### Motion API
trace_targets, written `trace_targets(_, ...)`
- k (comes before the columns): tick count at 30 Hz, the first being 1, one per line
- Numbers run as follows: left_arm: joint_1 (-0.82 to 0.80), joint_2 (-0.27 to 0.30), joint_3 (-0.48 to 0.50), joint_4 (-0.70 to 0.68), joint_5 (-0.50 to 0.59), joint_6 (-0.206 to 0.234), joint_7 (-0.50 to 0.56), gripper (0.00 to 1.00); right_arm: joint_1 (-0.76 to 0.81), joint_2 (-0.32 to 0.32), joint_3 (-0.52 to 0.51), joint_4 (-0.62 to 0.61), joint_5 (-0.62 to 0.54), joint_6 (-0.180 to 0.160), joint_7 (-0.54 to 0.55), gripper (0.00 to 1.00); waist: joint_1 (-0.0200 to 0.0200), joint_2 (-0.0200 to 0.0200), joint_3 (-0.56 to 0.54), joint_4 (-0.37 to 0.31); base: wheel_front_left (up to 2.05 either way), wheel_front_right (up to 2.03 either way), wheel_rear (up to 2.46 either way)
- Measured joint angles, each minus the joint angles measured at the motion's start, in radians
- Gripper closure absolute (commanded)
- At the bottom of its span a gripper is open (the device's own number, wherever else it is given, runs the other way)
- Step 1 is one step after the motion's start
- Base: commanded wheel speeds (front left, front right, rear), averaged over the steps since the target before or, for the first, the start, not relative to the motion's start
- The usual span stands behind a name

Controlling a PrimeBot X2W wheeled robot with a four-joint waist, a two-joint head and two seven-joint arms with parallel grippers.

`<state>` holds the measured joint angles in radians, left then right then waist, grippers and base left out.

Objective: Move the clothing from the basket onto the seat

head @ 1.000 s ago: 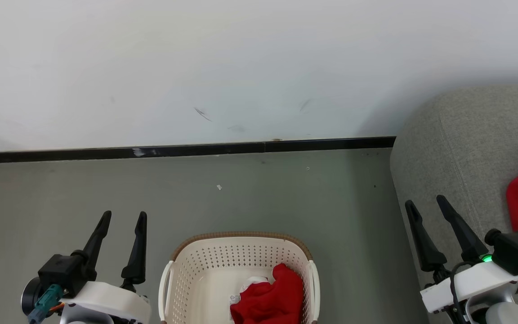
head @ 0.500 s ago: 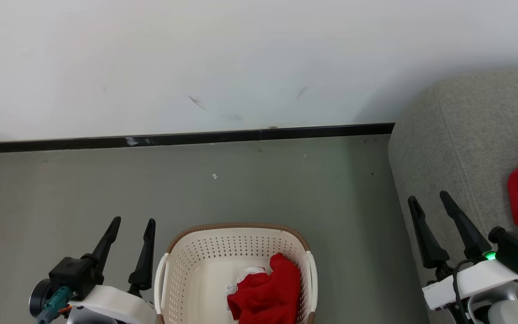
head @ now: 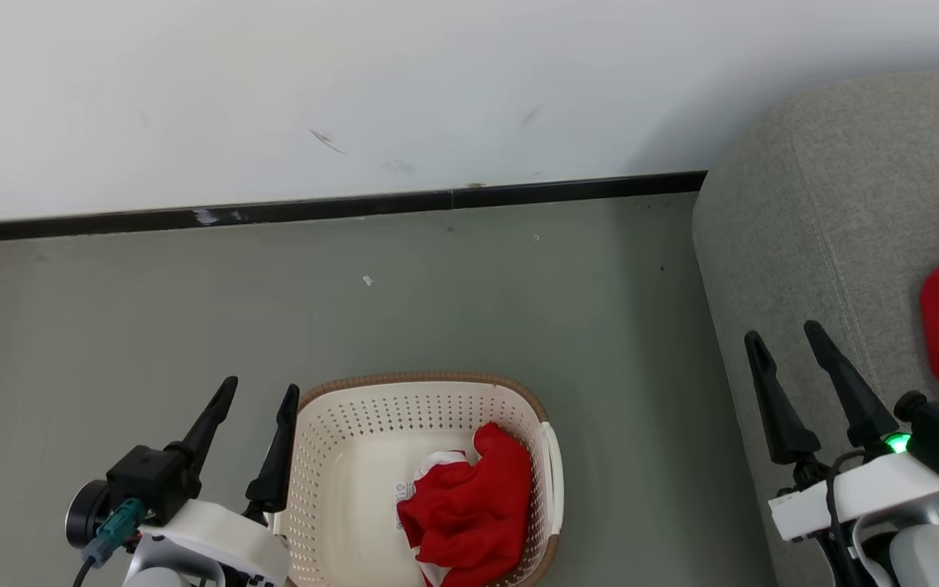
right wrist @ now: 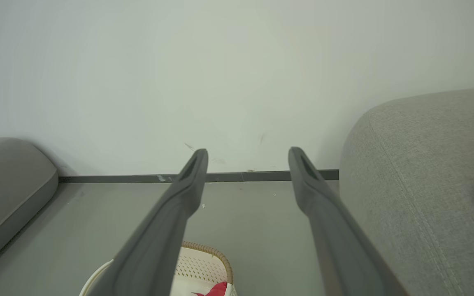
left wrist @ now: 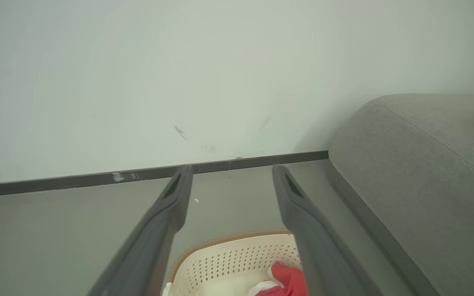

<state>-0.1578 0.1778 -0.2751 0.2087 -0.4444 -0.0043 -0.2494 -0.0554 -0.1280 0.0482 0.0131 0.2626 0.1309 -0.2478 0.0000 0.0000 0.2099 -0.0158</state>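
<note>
My fingers [head: 209,416] are black, on white wrist housings [head: 217,530]. The basket [head: 339,456] is cream-white with a perforated dot pattern. Its rim [head: 421,377] is brown with a woven look. The clothing [head: 469,505] is bright red with white trim. The sofa [head: 804,212] is grey. The floor [head: 192,310] is grey-green, the wall [head: 355,81] is white and the skirting [head: 355,205] is black.

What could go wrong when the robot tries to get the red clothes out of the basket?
1. The open left gripper hangs right beside the rim of the basket. Reaching in, a finger might bump the rim and shove the basket away.
2. The red clothing lies bunched against the basket's right wall. A pinch may catch only a fold, and it could slip onto the floor before reaching the sofa.
</note>
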Motion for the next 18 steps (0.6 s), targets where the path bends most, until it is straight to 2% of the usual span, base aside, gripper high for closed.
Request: trace_targets(18, -0.107, 0.003, -0.06, 0.077, 0.016, -0.047, 0.046, 0.0, -0.148, -0.016, 0.007, -0.038, -0.017, 0.0, 0.0, 0.0, 0.0, 0.0, 0.144, -0.06, 0.0, 0.0, 0.0)
